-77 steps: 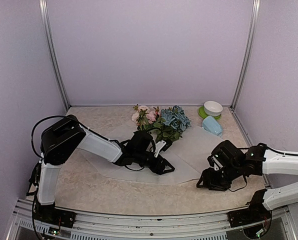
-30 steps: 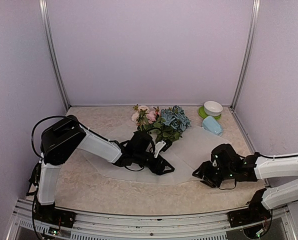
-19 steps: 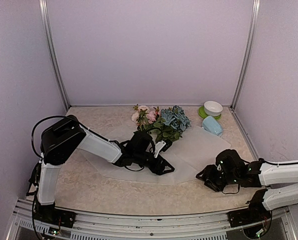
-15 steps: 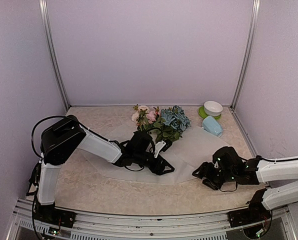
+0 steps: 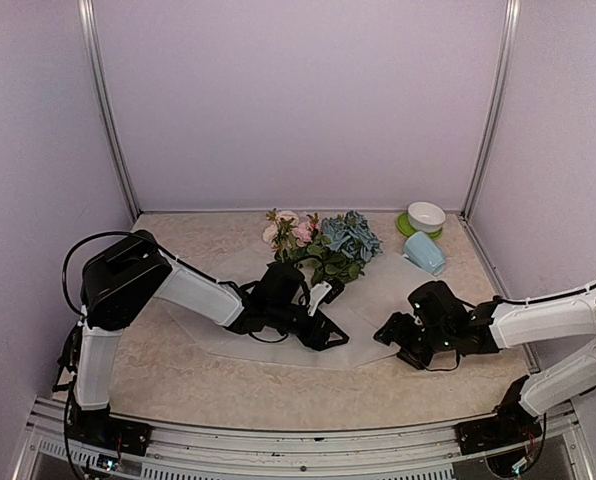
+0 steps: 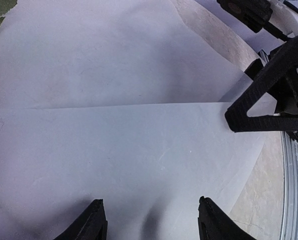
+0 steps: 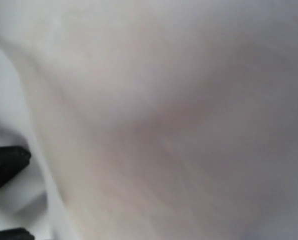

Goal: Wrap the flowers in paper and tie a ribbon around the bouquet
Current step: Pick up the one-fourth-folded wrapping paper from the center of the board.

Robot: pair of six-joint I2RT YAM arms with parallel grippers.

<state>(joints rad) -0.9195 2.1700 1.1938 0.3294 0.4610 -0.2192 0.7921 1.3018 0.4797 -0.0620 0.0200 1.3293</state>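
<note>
The flowers (image 5: 323,240), pink roses and a blue hydrangea with green leaves, lie at the back of the paper (image 5: 378,290), which is spread flat on the table. My left gripper (image 5: 330,335) sits low on the sheet's near middle. In the left wrist view its fingertips (image 6: 96,222) stand apart, open, over bare paper (image 6: 114,100). My right gripper (image 5: 390,340) is at the sheet's right edge with its fingers spread, open. One right finger (image 6: 269,95) shows at the paper's corner. The right wrist view shows black gripper fingers beside a blurred pale surface (image 7: 179,125). The ribbon is out of view.
A light blue mug (image 5: 424,251) lies on its side at the back right. Behind it a white bowl (image 5: 425,216) rests on a green saucer. Walls and metal posts close in the table on three sides.
My right arm has swung left and forward from the table's right side to the paper's right edge, and its jaws have widened. The left arm and the flowers have stayed put.
</note>
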